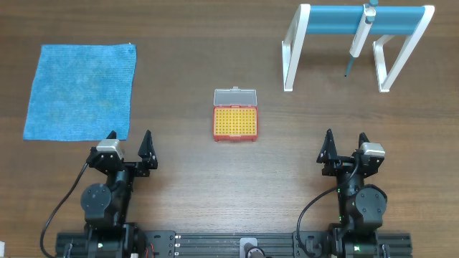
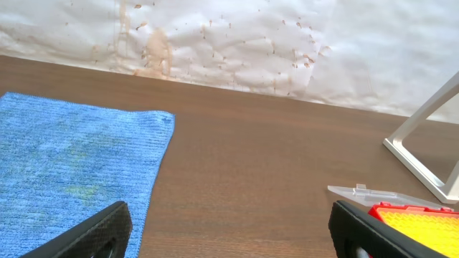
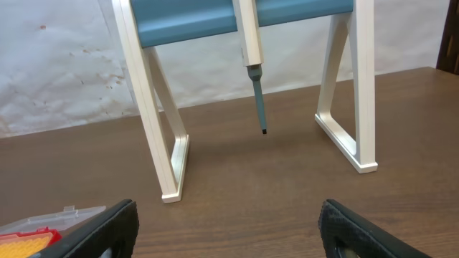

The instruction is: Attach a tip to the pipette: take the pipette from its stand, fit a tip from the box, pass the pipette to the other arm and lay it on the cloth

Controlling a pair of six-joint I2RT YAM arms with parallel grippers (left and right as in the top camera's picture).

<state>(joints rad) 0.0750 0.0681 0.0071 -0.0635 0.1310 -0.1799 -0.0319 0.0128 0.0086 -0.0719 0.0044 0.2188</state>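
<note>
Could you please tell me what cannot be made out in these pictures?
Slim white pipette: upper body cut off by the right wrist view's edge.
Orange plastic tip box: yellow tips too small to count, top view.
Blue woven cloth: partly cut off by the left wrist view's edge.

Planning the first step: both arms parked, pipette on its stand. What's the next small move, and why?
Likely: extend the right gripper toward the pipette. The pipette hangs untouched on the stand, straight ahead of that arm, whose fingers are already open and empty.
</note>
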